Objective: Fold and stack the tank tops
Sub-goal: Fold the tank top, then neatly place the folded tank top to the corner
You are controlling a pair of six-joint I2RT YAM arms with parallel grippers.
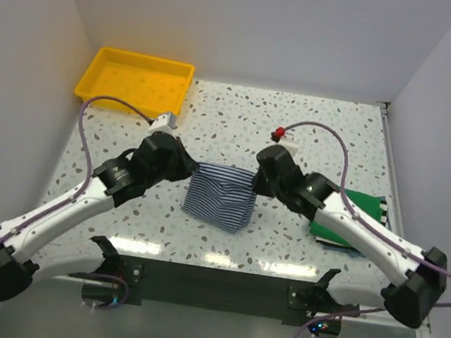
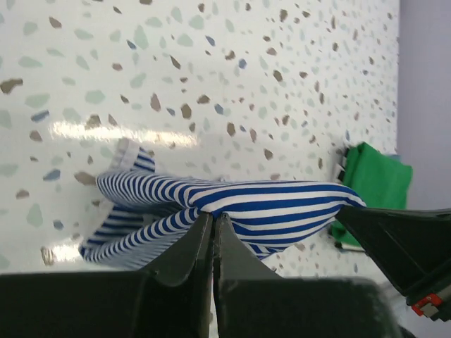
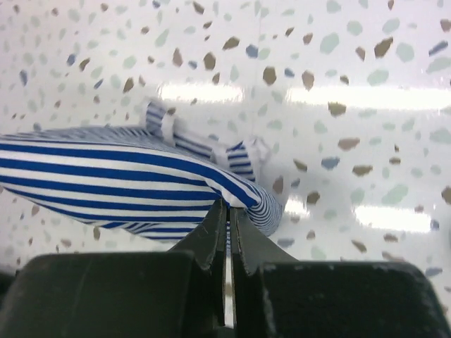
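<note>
The left pincer (image 2: 213, 218) is clamping one top corner of the blue-and-white striped tank top (image 1: 220, 198), its fingers pressed together on the cloth, and the right pincer (image 3: 227, 208) is pinching the opposite corner the same way. The top is stretching between the two pincers, its lower folds trailing on the speckled table (image 1: 297, 137) beneath them. The green tank top (image 1: 362, 203) is lying outward of the right pincer, under that arm. The yellow tray (image 1: 144, 58) is sitting beyond the left pincer, well apart
</note>
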